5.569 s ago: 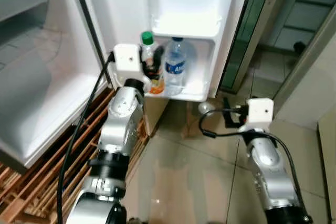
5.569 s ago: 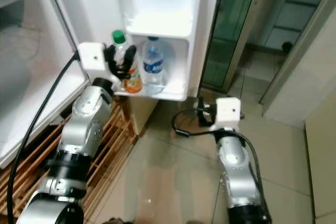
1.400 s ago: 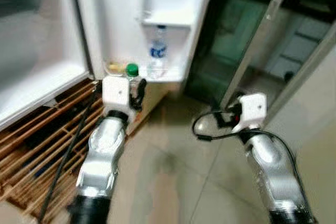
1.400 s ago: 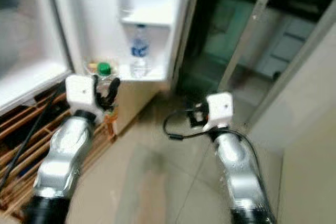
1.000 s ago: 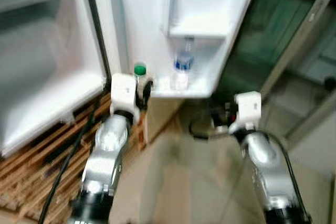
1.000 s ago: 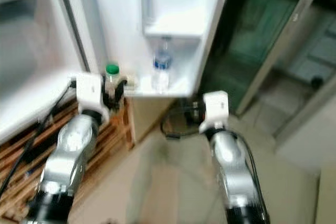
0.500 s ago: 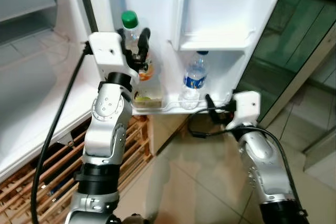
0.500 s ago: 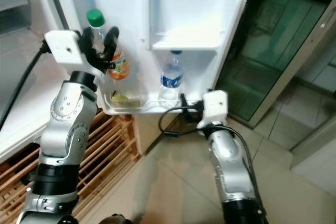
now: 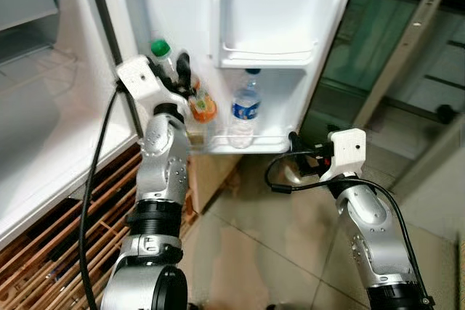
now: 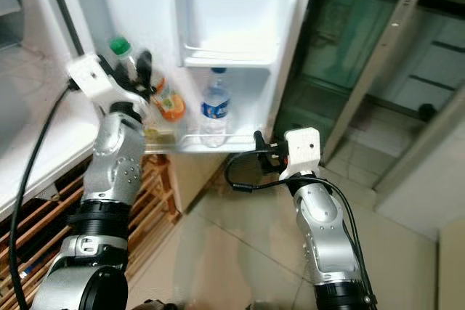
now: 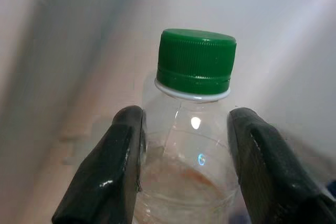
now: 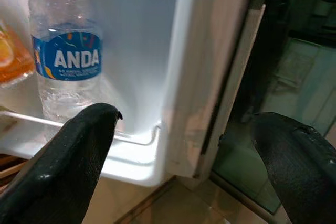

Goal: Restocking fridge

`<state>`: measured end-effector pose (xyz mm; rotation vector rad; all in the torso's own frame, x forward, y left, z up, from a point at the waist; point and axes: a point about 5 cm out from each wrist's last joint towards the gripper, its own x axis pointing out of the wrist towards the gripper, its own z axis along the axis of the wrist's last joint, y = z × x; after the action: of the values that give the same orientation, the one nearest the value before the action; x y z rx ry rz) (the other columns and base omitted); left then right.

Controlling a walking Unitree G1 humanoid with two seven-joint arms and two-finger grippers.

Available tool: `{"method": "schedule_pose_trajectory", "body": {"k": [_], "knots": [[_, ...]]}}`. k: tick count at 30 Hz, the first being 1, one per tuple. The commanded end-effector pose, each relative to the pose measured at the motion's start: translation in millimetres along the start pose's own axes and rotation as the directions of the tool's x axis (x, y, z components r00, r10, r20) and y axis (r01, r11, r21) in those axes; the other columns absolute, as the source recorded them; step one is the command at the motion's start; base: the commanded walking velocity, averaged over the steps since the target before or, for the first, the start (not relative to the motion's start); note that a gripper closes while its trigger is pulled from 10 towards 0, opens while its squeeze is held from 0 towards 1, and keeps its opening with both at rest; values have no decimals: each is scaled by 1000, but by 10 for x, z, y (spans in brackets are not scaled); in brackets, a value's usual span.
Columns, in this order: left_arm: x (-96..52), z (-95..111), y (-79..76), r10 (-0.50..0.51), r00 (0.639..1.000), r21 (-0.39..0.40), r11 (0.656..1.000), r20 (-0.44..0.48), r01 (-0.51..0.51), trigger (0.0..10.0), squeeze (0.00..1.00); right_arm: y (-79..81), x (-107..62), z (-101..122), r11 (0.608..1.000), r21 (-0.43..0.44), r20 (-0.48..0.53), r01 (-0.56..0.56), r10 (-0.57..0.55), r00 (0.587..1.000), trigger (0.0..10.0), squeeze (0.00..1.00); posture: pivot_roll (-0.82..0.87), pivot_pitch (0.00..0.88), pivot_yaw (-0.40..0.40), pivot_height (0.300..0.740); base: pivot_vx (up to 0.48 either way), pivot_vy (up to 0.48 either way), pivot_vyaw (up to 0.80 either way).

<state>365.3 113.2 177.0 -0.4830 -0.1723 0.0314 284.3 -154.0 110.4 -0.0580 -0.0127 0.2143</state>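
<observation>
Right hand [image 10: 256,152]: I have it low by the fridge door's free edge, fingers spread wide, holding nothing.
Left hand [image 9: 179,74]: closed on the neck of the green-capped bottle [image 9: 174,78], which I hold tilted just above the lower door shelf [image 9: 240,143].
Water bottle [image 9: 245,109]: upright in that shelf, clear ribbed plastic, blue label.
Progress: I judge one bottle stocked, and mine not yet seated; lowering and release remain.
Materials: my bottle is clear smooth plastic with an orange label and a ridged cap; the fridge door [image 9: 276,5] is glossy white moulded plastic; the upper door bin [image 9: 270,41] is bare.
</observation>
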Motion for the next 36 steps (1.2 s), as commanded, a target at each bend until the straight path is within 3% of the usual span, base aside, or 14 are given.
{"method": "schedule_pose_trajectory", "body": {"k": [1, 9, 26, 36], "knots": [[110, 48, -137, -25, 999, -9, 1000, 48, 25, 10000, 0, 42, 31, 99, 1000, -8, 27, -26, 27, 999, 10000, 110, -182, 0, -5, 740, 0, 0, 0], [199, -88, -198, -25, 999, 46, 999, 20, 24, 10000, 0, 57, -5, 153, 999, -27, 38, -47, 48, 998, 10000, 118, -242, 0, -20, 740, 0, 0, 0], [325, 30, -360, -40, 996, 12, 999, 80, 39, 10000, 0, 22, -93, 127, 998, -40, 9, -46, 47, 999, 10000, 118, -263, 0, -15, 740, 0, 0, 0], [368, 123, -412, -23, 992, 44, 999, 127, 18, 10000, 0, -10, -142, 134, 998, -48, 4, -40, 40, 999, 10000, 122, -284, 0, -18, 740, 0, 0, 0]]}}
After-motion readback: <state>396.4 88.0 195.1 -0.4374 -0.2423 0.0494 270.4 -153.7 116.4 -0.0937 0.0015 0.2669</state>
